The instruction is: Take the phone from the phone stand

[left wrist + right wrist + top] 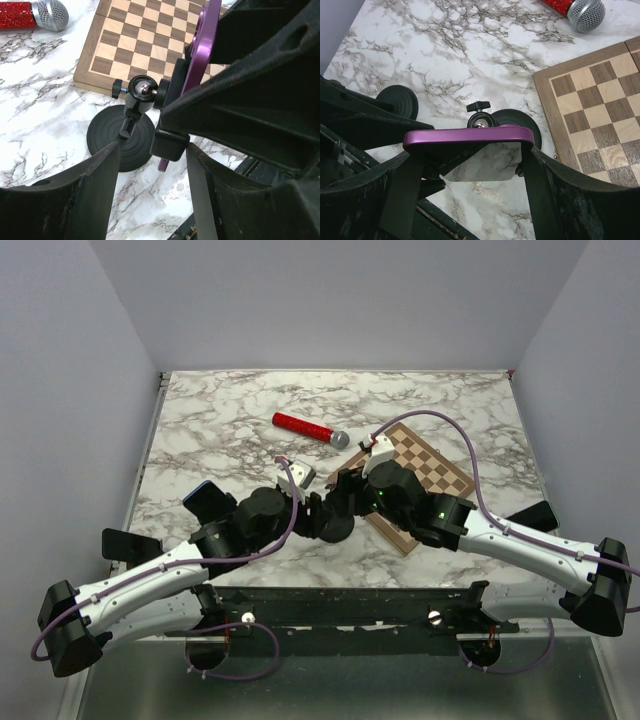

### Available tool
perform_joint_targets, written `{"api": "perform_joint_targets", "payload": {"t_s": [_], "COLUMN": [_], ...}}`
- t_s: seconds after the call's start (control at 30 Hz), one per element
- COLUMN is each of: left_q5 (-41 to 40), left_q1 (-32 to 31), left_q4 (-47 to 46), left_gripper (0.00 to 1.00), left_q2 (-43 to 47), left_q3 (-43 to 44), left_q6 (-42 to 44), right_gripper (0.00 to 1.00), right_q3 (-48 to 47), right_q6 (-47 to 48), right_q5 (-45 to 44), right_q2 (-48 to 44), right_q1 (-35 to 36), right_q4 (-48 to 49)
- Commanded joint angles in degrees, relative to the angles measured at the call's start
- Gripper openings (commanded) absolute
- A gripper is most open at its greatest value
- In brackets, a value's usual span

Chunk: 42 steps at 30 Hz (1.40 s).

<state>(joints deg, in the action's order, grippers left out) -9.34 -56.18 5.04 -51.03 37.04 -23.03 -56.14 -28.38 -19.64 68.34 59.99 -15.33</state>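
**Right pincer has the phone, still at the stand**

The purple phone [470, 135] is edge-on to the right wrist camera, and no writing on it can be read from here. Its glossy face only mirrors the marble. The right pincer [472, 162] is clamped across it, with one finger at each end of that purple edge. The phone sits against the black cradle of the stand [120, 142], right by the ball joint [142, 90]. The stand's round base is planted on the surface [230, 410], just beside the chessboard [425, 465].

From overhead the two arms crowd together mid-surface and bury both phone and stand. In the left wrist view the right pincer's black bulk blocks most of the phone, leaving only a purple sliver.

The left pincer [152, 150] sits nearly level with the right, its fingers astride the cradle block. One finger is hard up against it, but whether it is actually squeezing, I can't tell.

Farther back lies a red glitter microphone [310, 428], near the chessboard's far corner.
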Motion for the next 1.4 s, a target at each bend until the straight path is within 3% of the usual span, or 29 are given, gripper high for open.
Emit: {"api": "perform_joint_targets", "payload": {"t_s": [0.0,0.3,0.67,1.03,1.37], "left_q5": [1.0,3.0,6.8,13.0,19.5], "left_q1": [0.5,0.5,0.5,1.1,4.2], "left_q4": [-4.0,-7.6,-8.4,-7.6,-9.1], "left_gripper": [0.61,0.46,0.00,0.00,0.00], "left_q2": [-1.6,-1.7,0.9,0.0,2.2], "left_q3": [1.8,1.1,-2.1,-2.3,-5.6], "left_q6": [2.2,4.7,5.3,5.3,3.6], "right_gripper": [0.01,0.01,0.01,0.01,0.01], "right_q3": [-0.9,-0.5,-0.3,3.5,7.8], "right_q6": [-1.7,-1.6,1.5,8.3,14.4], "right_q5": [5.2,4.7,-1.1,-7.4,12.1], "right_q2": [1.4,1.4,2.4,2.5,-0.6], "right_q1": [0.3,0.4,0.4,0.1,-9.5], "right_q4": [2.3,2.3,0.9,4.3,9.9]}}
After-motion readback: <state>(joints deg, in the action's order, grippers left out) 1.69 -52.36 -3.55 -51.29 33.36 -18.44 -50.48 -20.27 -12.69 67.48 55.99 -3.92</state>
